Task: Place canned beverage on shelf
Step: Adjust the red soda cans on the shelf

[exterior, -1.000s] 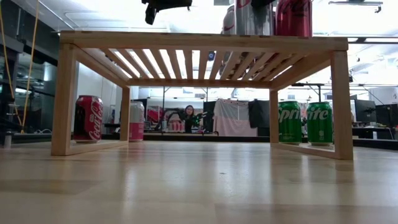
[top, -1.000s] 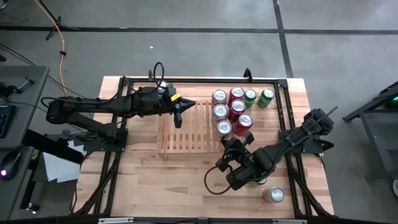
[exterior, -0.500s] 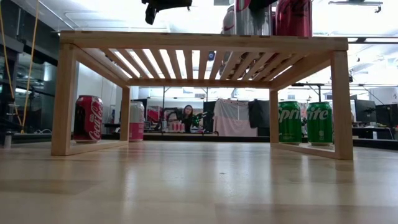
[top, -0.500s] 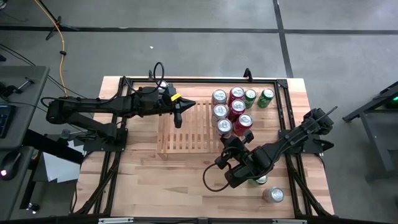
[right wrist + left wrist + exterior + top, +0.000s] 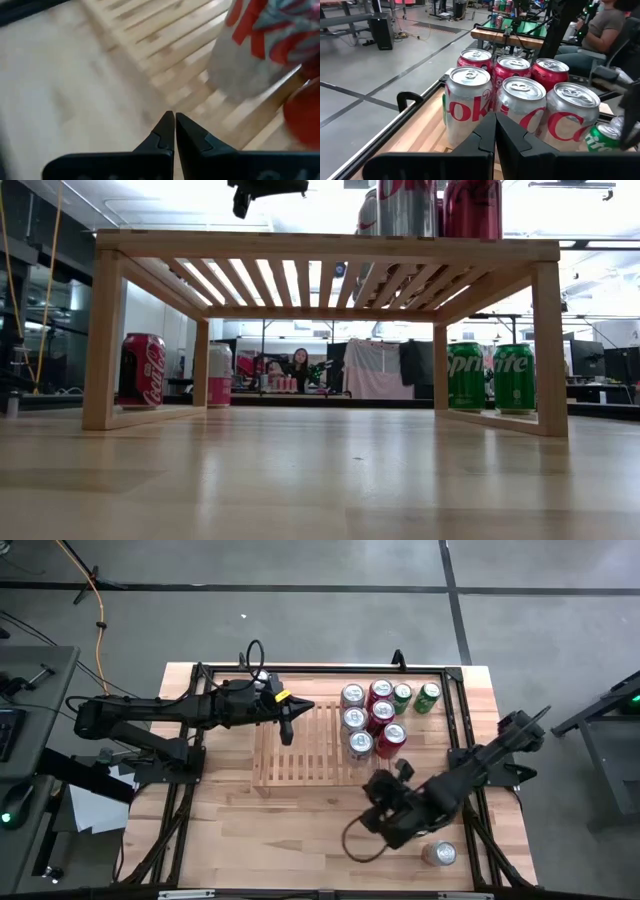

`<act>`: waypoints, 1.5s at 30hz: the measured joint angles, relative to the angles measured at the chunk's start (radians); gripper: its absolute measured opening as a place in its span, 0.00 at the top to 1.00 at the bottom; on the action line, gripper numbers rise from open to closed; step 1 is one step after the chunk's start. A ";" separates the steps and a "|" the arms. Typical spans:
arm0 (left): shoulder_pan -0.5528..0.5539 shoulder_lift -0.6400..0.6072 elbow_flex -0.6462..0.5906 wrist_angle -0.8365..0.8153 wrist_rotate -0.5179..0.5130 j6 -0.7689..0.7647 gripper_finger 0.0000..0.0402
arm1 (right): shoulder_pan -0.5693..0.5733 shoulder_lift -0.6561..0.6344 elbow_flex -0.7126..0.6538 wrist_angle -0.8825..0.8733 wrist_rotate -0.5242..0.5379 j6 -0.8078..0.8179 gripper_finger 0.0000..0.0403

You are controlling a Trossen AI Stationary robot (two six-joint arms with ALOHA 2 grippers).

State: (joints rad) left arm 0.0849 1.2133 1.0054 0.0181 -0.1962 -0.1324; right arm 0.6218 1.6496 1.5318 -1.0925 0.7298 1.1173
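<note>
Wood, pale: shelf (image 5: 300,745), a low rack of many parallel slats on short legs, standing mid-table.
Shelf load: six cans (image 5: 370,718) stand clustered upright on its right end, silver and red; left slats bare.
Cans beside shelf: two green cans (image 5: 415,696) stand on the table by the far right corner; from the low view a red can (image 5: 142,370) and a pink-white can (image 5: 219,374) stand beyond the shelf.
Loose can: silver-topped can (image 5: 438,853), on the table near the right front edge, well apart from the shelf.
Right gripper (image 5: 385,783): fingers pressed together, holding nothing, just off the shelf's near right corner.
Left gripper (image 5: 288,730): fingers together, empty, hanging over the shelf's left part; waiting.
Step in hand (judged): fetching the loose can.
Doing it well: spread the fingers before reaching, take the can around its wall, keep it upright, set it on bare slats clear of the cluster.
</note>
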 joint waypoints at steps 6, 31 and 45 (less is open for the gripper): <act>0.000 0.000 0.000 0.000 -0.002 0.004 1.00 | 0.082 -0.172 0.000 0.047 -0.010 -0.004 1.00; -0.074 -0.337 0.000 -0.183 0.021 -0.048 1.00 | -0.100 -0.421 0.000 0.096 0.108 -0.514 1.00; -0.089 -0.342 0.000 -0.244 0.006 -0.076 1.00 | -0.144 -0.421 0.000 0.096 0.054 -0.524 1.00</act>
State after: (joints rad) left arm -0.0040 0.8711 1.0050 -0.2259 -0.1904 -0.2081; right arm 0.4774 1.2285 1.5322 -0.9970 0.7836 0.5934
